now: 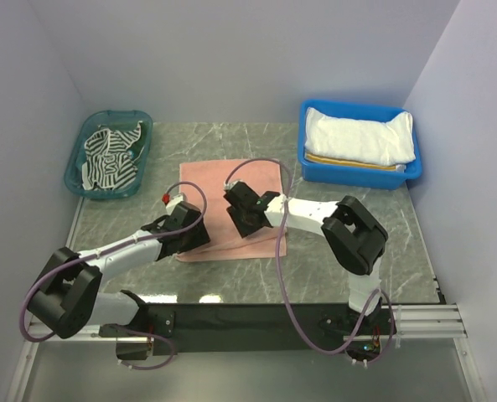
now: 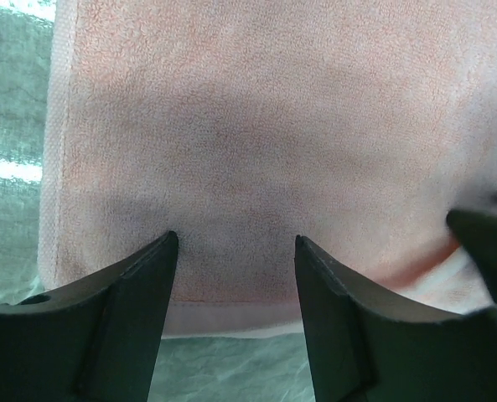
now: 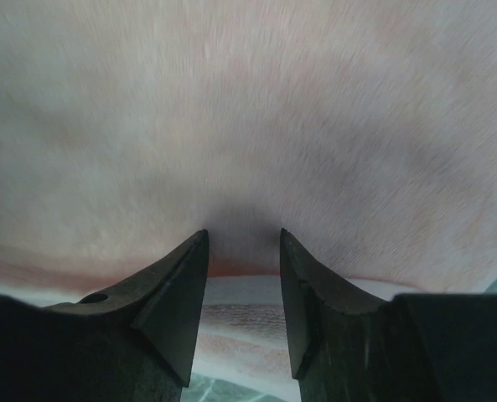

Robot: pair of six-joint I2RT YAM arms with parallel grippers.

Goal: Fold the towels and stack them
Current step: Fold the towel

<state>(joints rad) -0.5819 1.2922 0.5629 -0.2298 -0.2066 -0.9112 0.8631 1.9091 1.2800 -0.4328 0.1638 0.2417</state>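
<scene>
Marble table (image 1: 399, 243) is filling the overhead view, and the pink towel (image 1: 210, 180) is lying at its middle, already folded over, presumably so the folding can be finished there. The left gripper (image 1: 183, 234) is sitting at the towel's near left corner and the right gripper (image 1: 246, 219) is reaching over its near middle, both low on the cloth. At the far left a teal basket (image 1: 74, 163) is holding the crumpled dark-and-white striped towel (image 1: 110, 155). At the far right a blue bin (image 1: 357, 177) is carrying the folded white towel (image 1: 361, 138) on top of the yellow-and-white striped one (image 1: 349, 161), probably serving as the stack. In the left wrist view the left gripper (image 2: 235, 239) is standing with its fingers apart, straddling the near hem of the pink towel (image 2: 273, 126), which is looking flat between them, likely placed to take that edge. In the right wrist view the right gripper (image 3: 244, 234) is showing a narrower gap over shadowed pink towel (image 3: 248, 109), and whether it is pinching the cloth cannot be told. The fold is looking made but not yet lined up.
</scene>
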